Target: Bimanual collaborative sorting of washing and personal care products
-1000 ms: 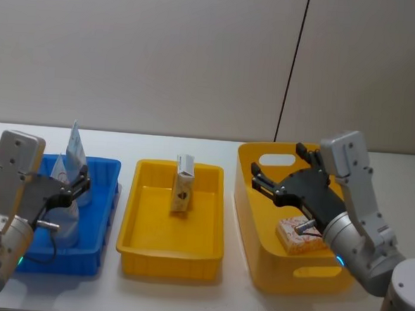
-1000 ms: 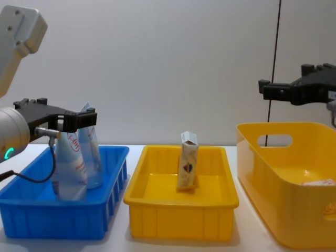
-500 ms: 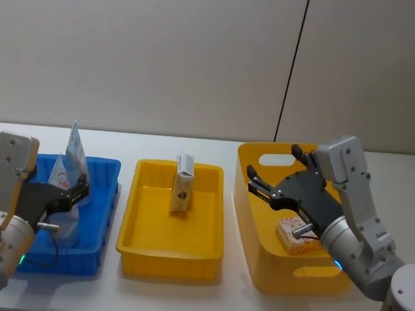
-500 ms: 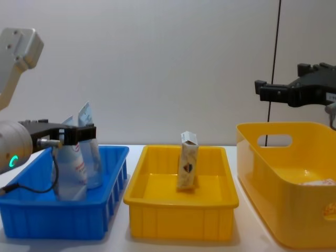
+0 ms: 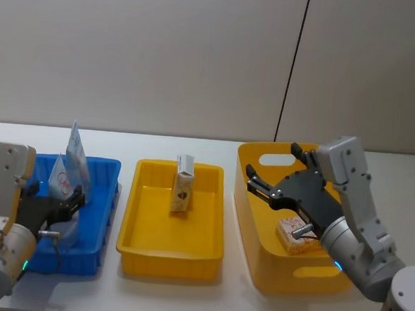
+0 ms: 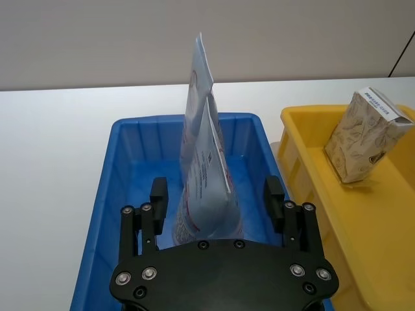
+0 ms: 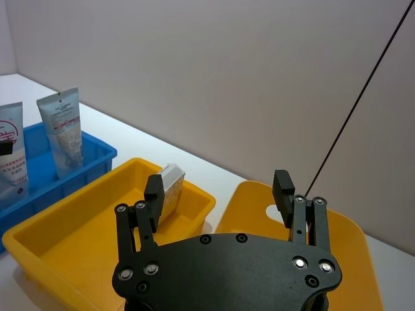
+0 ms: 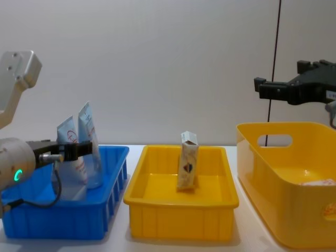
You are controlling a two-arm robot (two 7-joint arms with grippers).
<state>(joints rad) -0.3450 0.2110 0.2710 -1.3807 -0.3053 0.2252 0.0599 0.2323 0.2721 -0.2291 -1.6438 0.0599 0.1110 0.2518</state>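
Note:
Two white squeeze tubes with red print stand in the blue tray (image 5: 102, 166), the taller one (image 5: 75, 149) behind the shorter one (image 5: 59, 177). My left gripper (image 6: 216, 194) is open at the tray's near end, and the shorter tube (image 6: 209, 194) shows between its spread fingers, apart from both. A taller cream carton (image 5: 183, 185) stands upright in the middle yellow tray (image 5: 170, 255). The small white carton with orange pattern (image 5: 295, 238) lies in the yellow basket (image 5: 262, 159). Above that basket my right gripper (image 5: 267, 186) hangs open and holds nothing.
The three containers stand side by side on a white table (image 5: 184, 298) against a grey wall. A black cable (image 5: 292, 69) runs down the wall behind the basket. Bare table lies in front of the trays.
My left arm has dropped and drawn back toward my body, so its gripper now sits lower at the tubes. The right gripper has shifted slightly left above the basket.

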